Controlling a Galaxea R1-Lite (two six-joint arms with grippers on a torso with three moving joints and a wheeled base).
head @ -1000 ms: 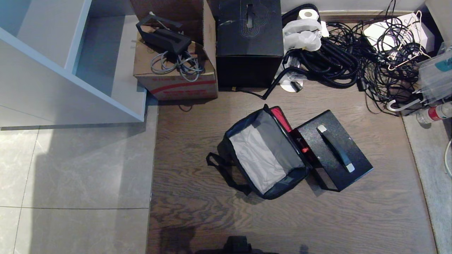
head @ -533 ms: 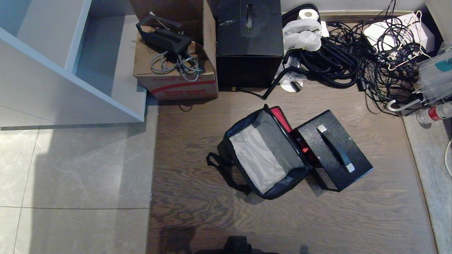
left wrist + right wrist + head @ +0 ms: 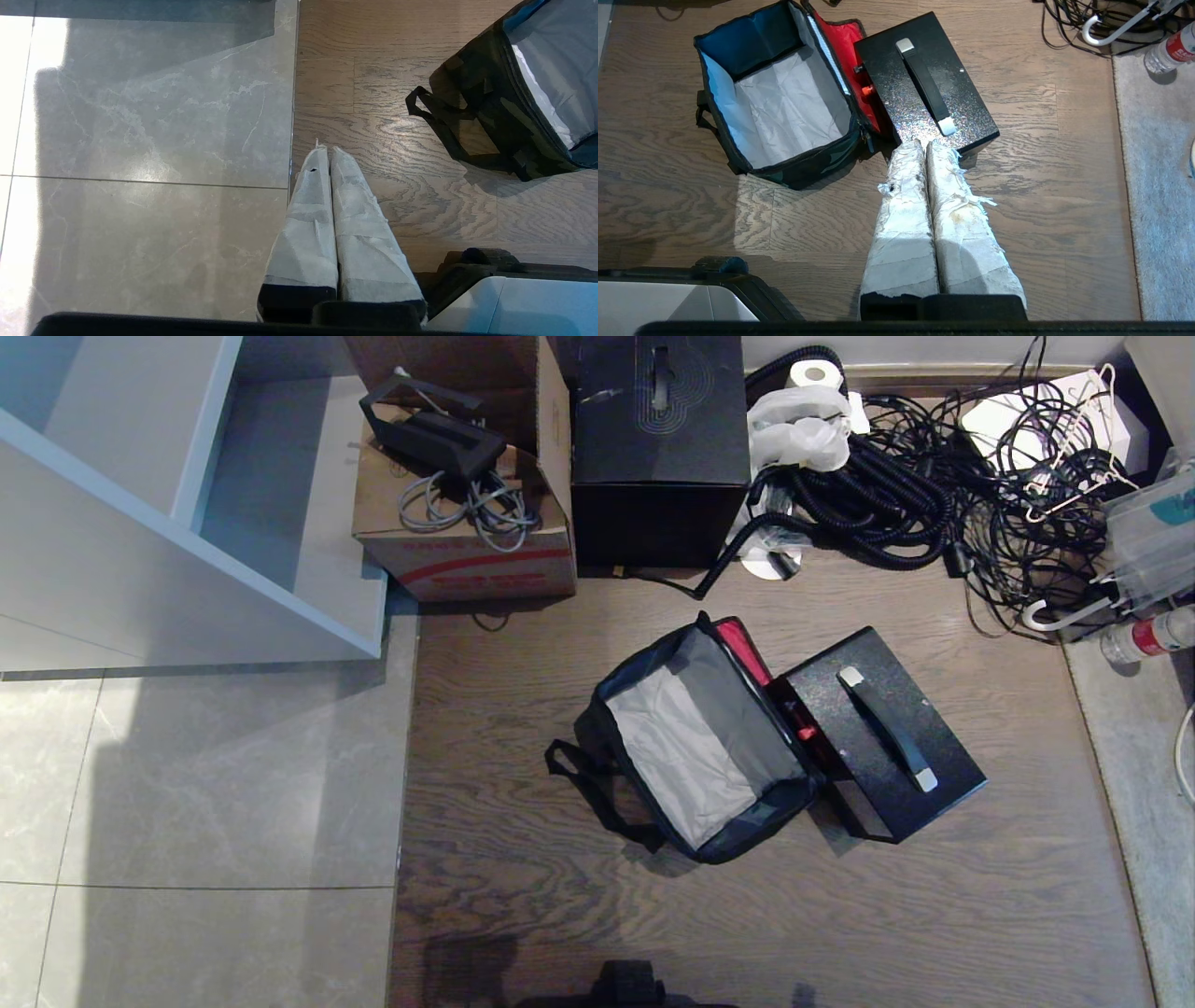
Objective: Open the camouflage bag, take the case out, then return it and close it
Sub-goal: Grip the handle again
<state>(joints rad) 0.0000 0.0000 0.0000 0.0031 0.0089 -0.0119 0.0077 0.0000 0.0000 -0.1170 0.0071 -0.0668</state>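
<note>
Now one camouflage bag point(image 3: 695, 747) gapes beside one case point(image 3: 882, 747); both pincers pressed together.

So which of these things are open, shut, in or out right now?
camouflage bag: open, lid folded back, nothing inside.
case: out of the bag, on the floor beside it, closed.
left gripper: shut, holding nothing.
right gripper: shut, holding nothing.
cardboard box: flaps open.
</note>
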